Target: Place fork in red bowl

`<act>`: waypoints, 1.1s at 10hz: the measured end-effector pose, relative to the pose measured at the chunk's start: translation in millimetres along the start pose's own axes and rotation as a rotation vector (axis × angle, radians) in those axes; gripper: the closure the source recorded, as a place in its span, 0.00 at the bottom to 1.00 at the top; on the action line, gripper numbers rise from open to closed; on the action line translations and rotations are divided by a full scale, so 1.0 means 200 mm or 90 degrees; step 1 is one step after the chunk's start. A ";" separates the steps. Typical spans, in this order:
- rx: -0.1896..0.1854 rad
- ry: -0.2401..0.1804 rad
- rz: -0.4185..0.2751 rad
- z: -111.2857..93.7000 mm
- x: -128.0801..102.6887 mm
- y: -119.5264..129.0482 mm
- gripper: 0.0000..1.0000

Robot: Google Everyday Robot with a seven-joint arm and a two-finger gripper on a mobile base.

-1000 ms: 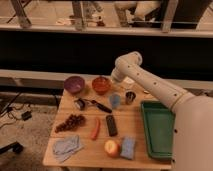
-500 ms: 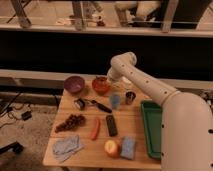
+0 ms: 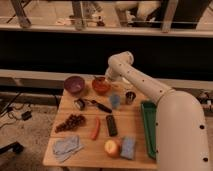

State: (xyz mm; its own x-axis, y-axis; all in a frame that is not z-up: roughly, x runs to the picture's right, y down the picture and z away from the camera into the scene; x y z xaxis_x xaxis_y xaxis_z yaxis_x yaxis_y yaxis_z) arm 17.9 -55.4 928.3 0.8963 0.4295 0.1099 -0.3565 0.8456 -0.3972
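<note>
Over the round, glossy-rimmed red bowl hangs the gripper, its grip impossible to tell.

Wooden table carries red bowl by the claw, purple bowl, grapes, carrot, apple, tray.

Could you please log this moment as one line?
gripper: over red bowl | fork: cannot tell | red bowl: right of purple bowl, apart

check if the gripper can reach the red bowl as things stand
Probably yes: the gripper hangs just above the red bowl, with nothing visible between them. The purple bowl sits apart beside it.
</note>
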 end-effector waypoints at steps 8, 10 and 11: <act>-0.007 0.018 -0.008 0.10 0.00 -0.03 0.82; -0.007 0.018 -0.008 0.10 0.00 -0.03 0.76; -0.007 0.018 -0.008 0.10 0.00 -0.03 0.64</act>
State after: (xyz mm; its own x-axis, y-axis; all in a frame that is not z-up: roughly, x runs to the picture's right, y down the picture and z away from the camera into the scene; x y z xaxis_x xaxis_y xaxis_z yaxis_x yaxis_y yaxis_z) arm 14.6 -53.2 949.4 0.9080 0.4093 0.0894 -0.3420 0.8473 -0.4064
